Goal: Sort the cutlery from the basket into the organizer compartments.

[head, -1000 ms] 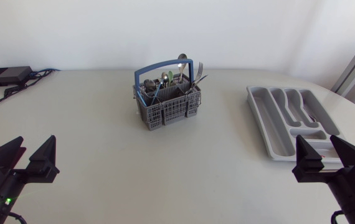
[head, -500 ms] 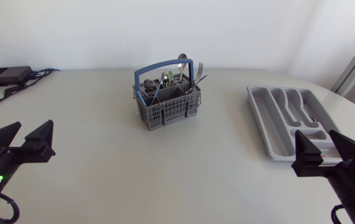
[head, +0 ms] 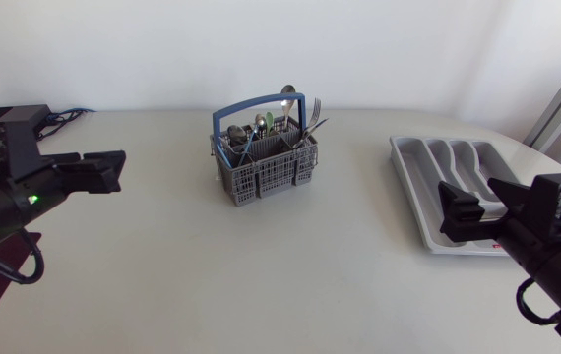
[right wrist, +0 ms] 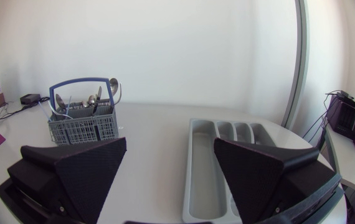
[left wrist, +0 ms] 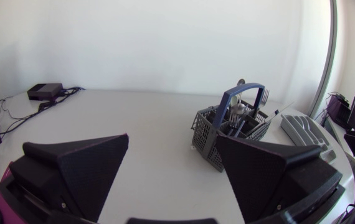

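Basket [head: 261, 179] stands centre-far on the surface [head: 261, 275]. Cutlery [head: 287, 91] sits upright in it, ends poking above the rim, so probably easy to pinch from above. Organizer [head: 423, 197] lies at right, just ahead of the right arm. Its compartments look empty, so sorting not begun. Left jaws spread, holding nothing, well apart from the basket. Right jaws spread, also empty.

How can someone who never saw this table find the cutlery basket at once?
On the pale table, look near the middle, toward the far edge. There stands a grey slotted basket holding upright cutlery. Unlike the flat grey organizer, it has a blue arched handle.
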